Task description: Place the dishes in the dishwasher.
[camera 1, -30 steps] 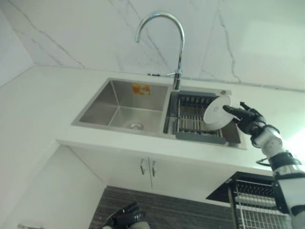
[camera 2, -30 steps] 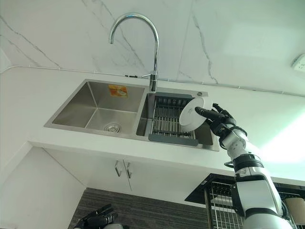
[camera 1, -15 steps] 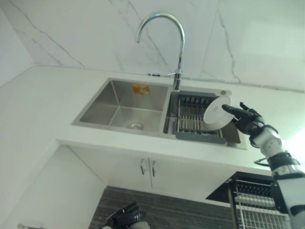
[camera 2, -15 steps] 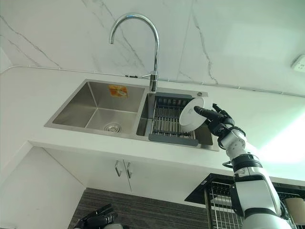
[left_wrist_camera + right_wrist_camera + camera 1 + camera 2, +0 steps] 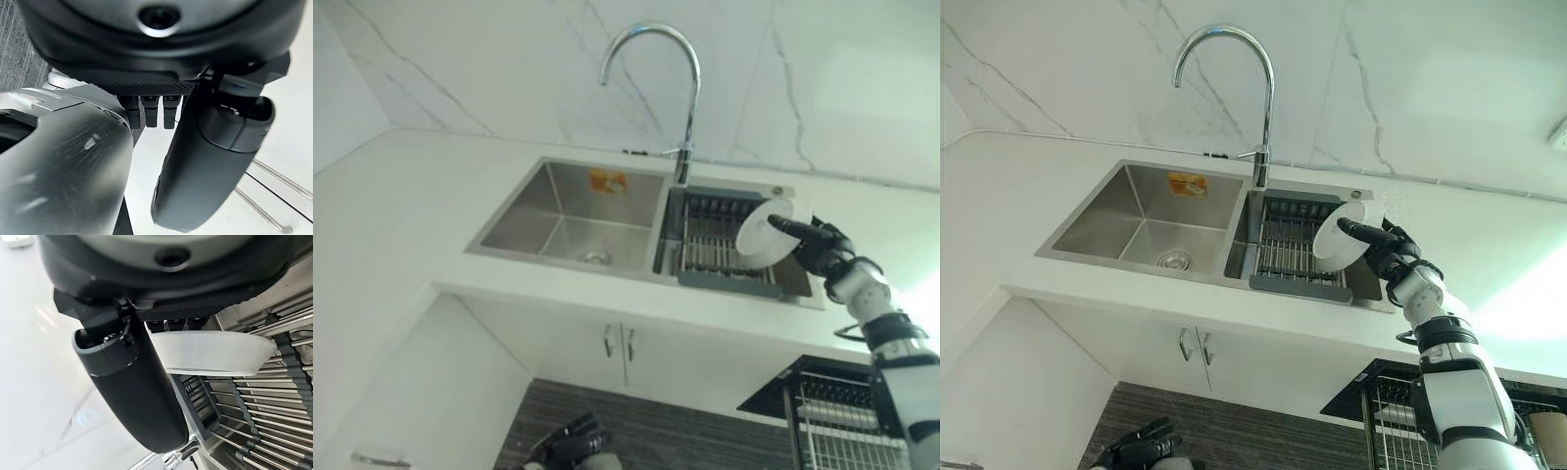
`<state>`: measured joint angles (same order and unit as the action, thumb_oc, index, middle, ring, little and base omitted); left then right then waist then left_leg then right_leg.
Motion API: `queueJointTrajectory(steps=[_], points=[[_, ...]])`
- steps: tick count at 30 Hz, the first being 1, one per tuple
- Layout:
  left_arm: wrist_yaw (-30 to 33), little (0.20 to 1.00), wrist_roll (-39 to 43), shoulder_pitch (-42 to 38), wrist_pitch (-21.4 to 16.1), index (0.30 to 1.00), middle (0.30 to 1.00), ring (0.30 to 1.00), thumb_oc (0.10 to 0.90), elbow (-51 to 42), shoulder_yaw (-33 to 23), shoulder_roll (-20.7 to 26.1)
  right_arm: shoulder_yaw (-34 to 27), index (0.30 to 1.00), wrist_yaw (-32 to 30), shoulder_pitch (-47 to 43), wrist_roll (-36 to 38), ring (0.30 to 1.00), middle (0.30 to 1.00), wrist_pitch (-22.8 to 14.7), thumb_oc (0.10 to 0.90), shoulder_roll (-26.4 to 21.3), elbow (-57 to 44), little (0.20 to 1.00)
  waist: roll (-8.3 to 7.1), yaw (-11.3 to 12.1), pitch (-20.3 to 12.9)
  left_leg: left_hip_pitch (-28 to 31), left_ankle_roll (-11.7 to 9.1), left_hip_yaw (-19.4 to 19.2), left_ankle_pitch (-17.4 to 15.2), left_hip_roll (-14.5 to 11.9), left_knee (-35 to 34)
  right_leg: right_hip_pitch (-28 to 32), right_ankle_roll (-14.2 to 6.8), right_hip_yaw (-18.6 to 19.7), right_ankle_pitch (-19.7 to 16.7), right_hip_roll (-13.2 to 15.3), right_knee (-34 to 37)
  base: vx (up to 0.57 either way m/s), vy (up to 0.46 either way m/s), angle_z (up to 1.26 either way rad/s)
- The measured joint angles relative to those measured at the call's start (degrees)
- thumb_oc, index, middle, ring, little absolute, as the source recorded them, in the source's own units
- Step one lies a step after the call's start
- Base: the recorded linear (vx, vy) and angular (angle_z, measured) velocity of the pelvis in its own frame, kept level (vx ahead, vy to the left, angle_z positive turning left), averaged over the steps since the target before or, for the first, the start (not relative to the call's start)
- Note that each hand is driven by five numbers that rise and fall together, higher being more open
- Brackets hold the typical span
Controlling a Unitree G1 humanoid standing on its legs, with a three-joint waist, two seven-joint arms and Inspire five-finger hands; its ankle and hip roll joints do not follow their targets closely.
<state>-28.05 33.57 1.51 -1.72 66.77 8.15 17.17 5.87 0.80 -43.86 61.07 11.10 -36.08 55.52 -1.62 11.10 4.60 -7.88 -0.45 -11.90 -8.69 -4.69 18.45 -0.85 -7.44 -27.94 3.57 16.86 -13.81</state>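
Overhead, from the left eye view: round white plate [image 5: 765, 233] tilted on edge above the dark wire drying rack [image 5: 717, 253] in the right basin of the stainless double sink [image 5: 570, 208], between the right hand's open thumb and fingers; chrome gooseneck tap [image 5: 656, 93] behind. Right eye view: left hand [image 5: 1141, 452] low by the floor, fingers loosely extended. Right wrist view: thumb [image 5: 132, 391] and fingers are open around the plate's rim over the rack bars.
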Motion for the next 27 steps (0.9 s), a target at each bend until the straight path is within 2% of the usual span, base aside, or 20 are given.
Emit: queueJointTrajectory(steps=[3, 5, 6, 7, 8, 15, 23, 27], points=[[0.0, 0.900, 0.1, -0.5, 0.0, 0.900, 0.900, 0.900, 0.800, 0.0, 0.0, 0.0, 0.0, 0.900, 0.1, -0.1, 0.0, 0.900, 0.900, 0.3, 0.800, 0.0, 1.3, 0.900, 0.08, 0.1, 0.8, 0.0, 0.0, 1.0, 0.0, 0.2, 0.0, 1.0, -0.2, -1.1, 0.2, 0.0, 0.2, 0.03, 0.004, 0.17], [0.0, 0.900, 0.1, -0.6, 0.0, 0.900, 0.900, 0.900, 0.800, -0.1, 0.0, -0.2, 0.0, 0.815, 0.1, -0.1, 0.0, 0.815, 0.815, 0.5, 0.744, 0.0, 1.3, 0.815, 0.27, 0.1, 1.1, 0.0, 0.0, 1.1, 0.0, 0.4, 0.0, 1.2, -0.3, -1.1, 0.2, 0.1, 0.3, 0.02, 0.004, 0.07], [0.0, 0.900, 0.1, -0.6, 0.0, 0.900, 0.900, 0.900, 0.800, -0.1, 0.0, -0.2, 0.0, 0.512, 0.1, -0.1, 0.0, 0.512, 0.512, 0.5, 0.541, 0.0, 1.3, 0.512, 0.31, 0.1, 1.1, 0.0, 0.0, 1.1, 0.0, 0.4, 0.0, 1.2, -0.3, -1.1, 0.2, 0.1, 0.4, 0.02, 0.001, 0.04], [0.0, 0.900, 0.1, -0.6, 0.0, 0.900, 0.900, 0.900, 0.800, -0.1, 0.0, -0.2, 0.0, 0.444, 0.1, -0.1, 0.0, 0.444, 0.444, 0.5, 0.496, 0.0, 1.3, 0.444, 0.32, 0.1, 1.1, 0.0, 0.0, 1.1, 0.0, 0.5, 0.0, 1.3, -0.3, -1.1, 0.2, 0.1, 0.5, 0.02, 0.000, 0.04], [0.0, 0.900, 0.1, -0.6, 0.0, 0.900, 0.900, 0.900, 0.800, -0.1, 0.0, -0.2, 0.0, 0.300, -0.1, -0.1, -0.1, 0.300, 0.300, 0.5, 0.400, 0.0, 1.4, 0.300, 0.32, 0.0, 1.1, 0.0, 0.0, 1.1, 0.0, 0.5, 0.0, 1.4, -0.3, -1.2, 0.2, 0.1, 0.6, 0.01, 0.000, 0.05], [0.0, 0.900, 0.1, -0.5, 0.0, 0.900, 0.900, 0.900, 0.800, -0.1, 0.0, -0.2, -0.5, 0.300, -1.2, -0.1, 0.0, 0.300, 0.300, -0.7, 0.400, 0.2, 1.4, 0.300, 0.38, 0.0, 1.1, 0.1, 0.0, 1.2, 0.2, 0.6, -0.6, 1.9, -0.3, -1.9, 0.2, 0.0, 1.2, 0.00, 0.003, 0.03], [0.1, 0.900, 0.1, -0.6, 0.0, 0.900, 0.900, 0.900, 0.800, -0.2, 0.2, -0.3, -0.5, 0.300, -5.9, -0.2, -0.4, 0.300, 0.300, -3.6, 0.400, 0.9, 1.0, 0.300, 0.50, 0.0, 1.2, 0.1, 0.1, 1.2, 0.3, 0.7, -0.6, 1.9, -0.3, -1.9, 0.2, 0.1, 1.2, 0.00, 0.002, 0.01], [0.2, 0.900, 0.1, -0.6, 0.0, 0.900, 0.900, 0.900, 0.800, -0.3, 0.3, -0.3, -0.5, 0.300, -6.7, -0.2, -3.7, 0.300, 0.300, -4.9, 0.400, 0.9, 0.3, 0.300, 0.50, 0.0, 1.2, 0.1, 0.1, 1.2, 0.3, 0.7, -0.7, 1.9, -0.3, -1.8, 0.2, 0.1, 1.2, 0.00, 0.000, 0.00]])
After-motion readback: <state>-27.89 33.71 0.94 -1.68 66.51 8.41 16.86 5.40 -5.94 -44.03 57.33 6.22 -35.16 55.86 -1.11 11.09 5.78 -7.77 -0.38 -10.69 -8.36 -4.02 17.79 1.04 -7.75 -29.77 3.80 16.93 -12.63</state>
